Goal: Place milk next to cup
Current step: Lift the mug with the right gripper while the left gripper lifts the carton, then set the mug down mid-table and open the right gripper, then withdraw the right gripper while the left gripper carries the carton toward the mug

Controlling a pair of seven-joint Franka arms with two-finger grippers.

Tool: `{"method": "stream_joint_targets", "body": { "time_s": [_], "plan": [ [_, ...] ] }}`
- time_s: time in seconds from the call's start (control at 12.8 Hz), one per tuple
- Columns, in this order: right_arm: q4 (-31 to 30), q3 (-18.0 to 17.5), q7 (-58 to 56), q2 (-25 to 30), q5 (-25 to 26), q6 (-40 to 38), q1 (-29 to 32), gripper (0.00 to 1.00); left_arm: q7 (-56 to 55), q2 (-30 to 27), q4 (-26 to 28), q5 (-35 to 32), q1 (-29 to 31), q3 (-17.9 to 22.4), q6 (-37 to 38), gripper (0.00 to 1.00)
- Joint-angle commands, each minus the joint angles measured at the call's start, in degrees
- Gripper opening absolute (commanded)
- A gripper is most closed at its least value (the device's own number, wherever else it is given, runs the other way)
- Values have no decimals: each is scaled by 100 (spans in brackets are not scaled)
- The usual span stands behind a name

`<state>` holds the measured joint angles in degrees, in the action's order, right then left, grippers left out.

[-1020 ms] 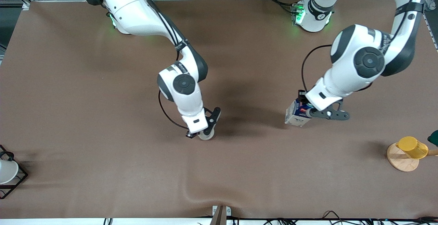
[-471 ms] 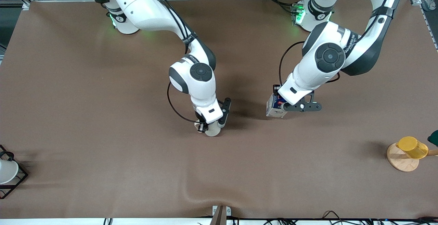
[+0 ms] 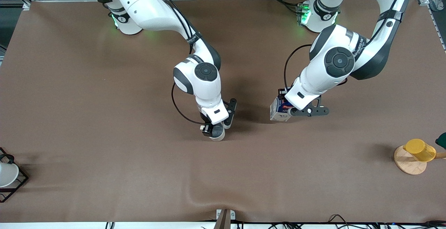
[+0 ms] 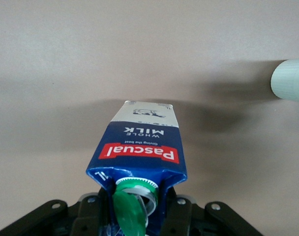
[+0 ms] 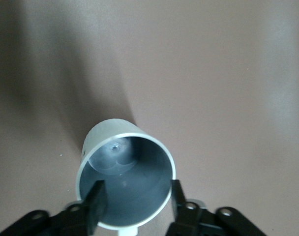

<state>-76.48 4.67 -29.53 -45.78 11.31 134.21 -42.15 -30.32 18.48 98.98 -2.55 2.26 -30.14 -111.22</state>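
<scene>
My left gripper (image 3: 286, 109) is shut on the dark blue top of the milk (image 3: 278, 110), a small carton with a red band, white sides and a green cap (image 4: 134, 206). It holds the carton tilted, low over the middle of the table. My right gripper (image 3: 215, 130) is opening around the cup (image 3: 218, 135), a small white mug with a grey interior (image 5: 125, 182), low at the table surface. In the right wrist view its fingers (image 5: 96, 206) sit at either side of the rim. The milk is apart from the cup, toward the left arm's end. The cup's side shows in the left wrist view (image 4: 290, 78).
A yellow cup (image 3: 420, 149) on a round wooden base (image 3: 407, 164) stands near the left arm's end. A white cup in a black wire rack (image 3: 14, 183) sits at the right arm's end. The brown cloth (image 3: 104, 82) has a ridge (image 3: 205, 197) near the front edge.
Both arms moved toward the table's middle. The left gripper carried the milk toward the right arm's end; the right gripper carried the cup toward the left arm's end. The gap between them shrank.
</scene>
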Motion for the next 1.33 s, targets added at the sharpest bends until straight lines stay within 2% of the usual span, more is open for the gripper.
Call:
{"method": "stream_joint_targets", "body": {
  "time_s": [0.0,0.31,0.55,0.78,0.94,1.1,1.25],
  "plan": [
    [177,34,62,-2,82,-52,57,100,-315,103,-133,254,-15,-27,-40,30],
    [160,-2,53,410,-145,-236,417,100,-956,409,-528,176,-593,-10,-40,30],
    [81,16,44,893,-252,-964,917,100,-1354,779,-1011,-60,-1068,17,-40,30],
    [-296,7,44,1403,-331,-1283,1471,100,-1354,1244,-1538,-456,-1551,26,-32,30],
    [-691,16,44,1772,-698,-1292,1831,100,-1319,1438,-1741,-510,-1737,69,-23,30],
    [-1017,16,52,2185,-814,-1396,2139,100,-1336,1745,-2048,-510,-2035,96,-23,30],
    [-1106,16,53,2502,-814,-1817,2464,100,-1336,1965,-2312,-492,-2403,367,21,30]
  ]
}}
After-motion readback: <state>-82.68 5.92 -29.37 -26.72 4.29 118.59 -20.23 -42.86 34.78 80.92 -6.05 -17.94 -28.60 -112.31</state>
